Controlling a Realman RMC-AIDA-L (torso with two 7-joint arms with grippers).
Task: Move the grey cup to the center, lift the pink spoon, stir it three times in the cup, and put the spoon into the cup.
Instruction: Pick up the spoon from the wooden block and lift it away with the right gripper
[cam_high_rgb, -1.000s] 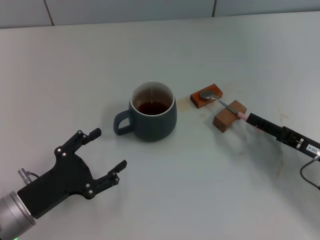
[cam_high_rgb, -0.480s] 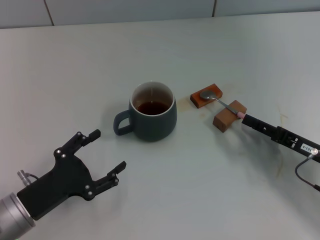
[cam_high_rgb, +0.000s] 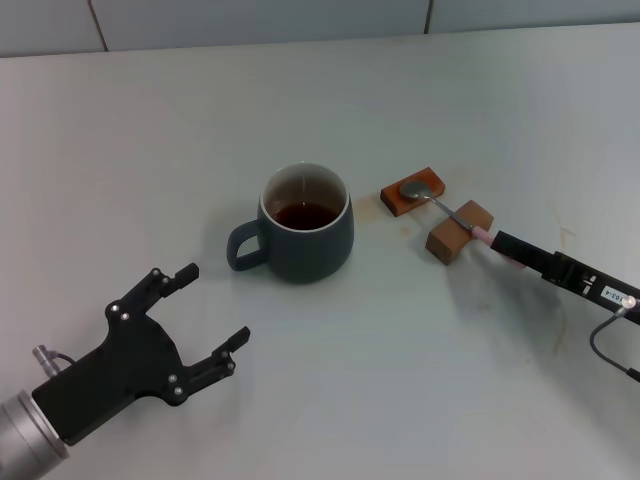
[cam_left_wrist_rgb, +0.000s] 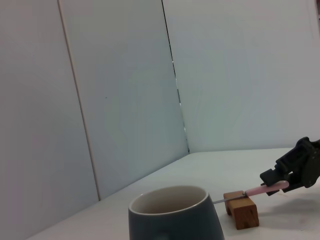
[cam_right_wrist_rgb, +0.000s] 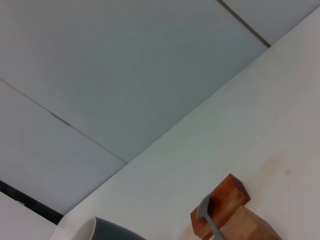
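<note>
grey cup (cam_high_rgb: 306, 222) table centre, dark liquid | pink spoon (cam_high_rgb: 447, 207) right of cup, lying across two wooden blocks (cam_high_rgb: 436, 212) | right gripper (cam_high_rgb: 500, 242) closing on pink handle | left gripper (cam_high_rgb: 213, 315) spread open, near-left | white label on right arm, unreadable

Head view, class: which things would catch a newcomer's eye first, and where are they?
The grey cup of dark liquid stands mid-table. To its right, the pink spoon lies across two wooden blocks, with the right gripper at its handle. Near the lower left, the left gripper hangs with fingers spread.
</note>
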